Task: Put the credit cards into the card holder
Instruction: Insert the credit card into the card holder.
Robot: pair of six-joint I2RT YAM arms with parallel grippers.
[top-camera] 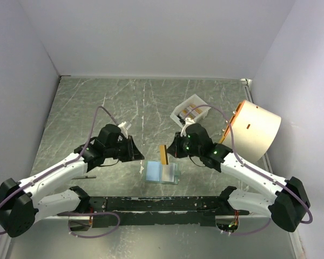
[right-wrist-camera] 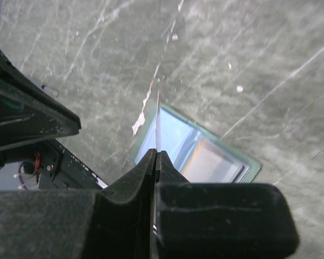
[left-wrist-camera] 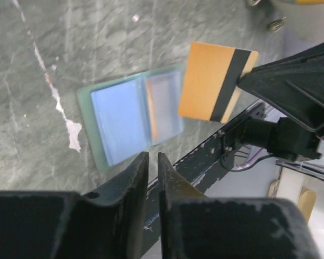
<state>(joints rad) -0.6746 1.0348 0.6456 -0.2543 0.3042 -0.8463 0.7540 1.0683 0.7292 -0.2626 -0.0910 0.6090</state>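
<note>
Vertically on edge, gold card [left-wrist-camera: 208, 81] pinched in right gripper [right-wrist-camera: 155, 157] over card holder [left-wrist-camera: 86, 105]; left gripper [left-wrist-camera: 153, 162] narrow, empty.

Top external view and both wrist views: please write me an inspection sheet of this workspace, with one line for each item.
Surface: grey-green marbled table, scratched, with white chips.
Job's things: card holder lies open and flat, pale blue inside up; gold card with a dark stripe is held on edge over it; more cards sit in the white tray.
Clutter: cream drum with orange rim, far right.
Grippers: right gripper shut on the gold card; left gripper empty, jaws a narrow gap apart.
Cables: purple-grey cable loops over each arm, clear of the card holder.
Surroundings: plain white walls; a thin dark rod lies on the table by the left arm.
</note>
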